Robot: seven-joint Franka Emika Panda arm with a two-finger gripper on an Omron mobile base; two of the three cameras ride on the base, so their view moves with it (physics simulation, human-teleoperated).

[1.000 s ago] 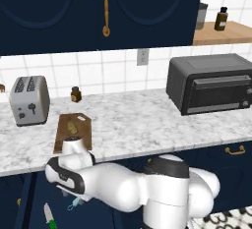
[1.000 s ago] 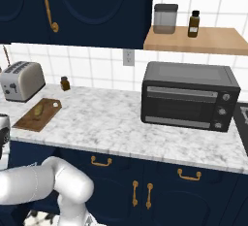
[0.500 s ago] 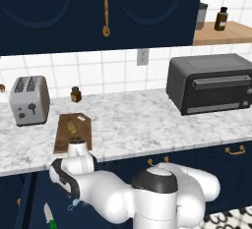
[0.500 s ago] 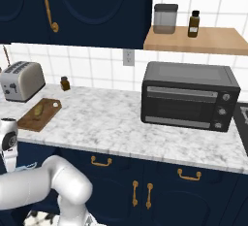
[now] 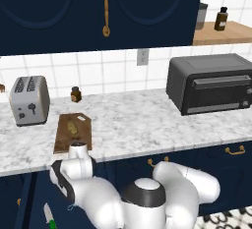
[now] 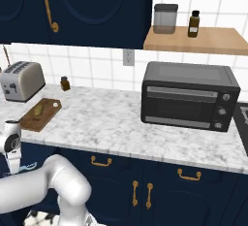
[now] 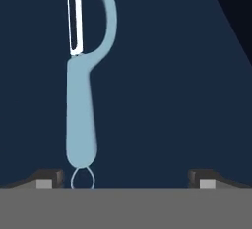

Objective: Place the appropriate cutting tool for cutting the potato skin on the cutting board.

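Two dark fingertips (image 7: pixel 49 178) spread wide and empty at the bottom of the hand view, gripper (image 7: pixel 125 179) open, nothing between the jaws. Approach step in hand: reaching down for the peeler (image 7: pixel 84 75), not yet grasped. Peeler lying on a dark blue surface below counter height, probably inside an opened drawer, though hard to confirm. Long axis running roughly 6 to 12 o'clock in the hand view, looped blade head toward 12, slim handle with small wire ring toward 6, close beside the left fingertip. Sits well left of the gripper's midline, so next move calls for shifting the hand toward 9 o'clock to centre the handle between the jaws, lowering, then closing across the narrow handle. After that, lifting up to the counter and over to the wooden cutting board (image 5: pixel 63 141). Board lying on the marble counter just beside the toaster (image 5: pixel 29 100), at about 5 o'clock from it, with the potato (image 5: pixel 72 127) resting on it. Green-handled knife (image 5: pixel 48 214) low at 7 o'clock in the left base view, to be left alone
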